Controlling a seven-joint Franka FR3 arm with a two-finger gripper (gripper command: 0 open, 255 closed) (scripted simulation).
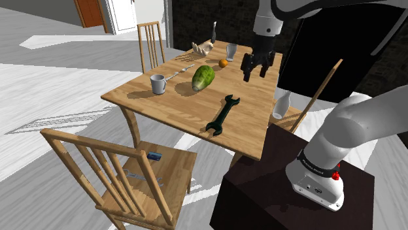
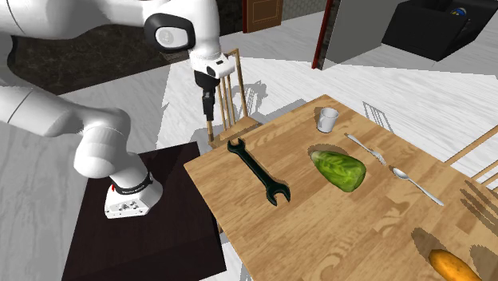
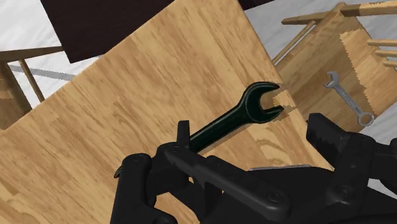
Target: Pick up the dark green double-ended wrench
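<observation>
Shoulder view: a wooden worktop on a pale plank floor carries a dark green wrench; the hand hangs above, spread open.

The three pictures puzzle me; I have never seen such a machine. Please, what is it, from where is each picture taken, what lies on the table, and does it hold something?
It is a white robot arm on a dark box. One picture looks over its shoulder, one shows it from the side, one comes from a camera on its hand. On the wooden table lie a dark green wrench, a green vegetable, a mug, an orange and cutlery. Its black fingers stand open in the air, holding nothing.
</observation>
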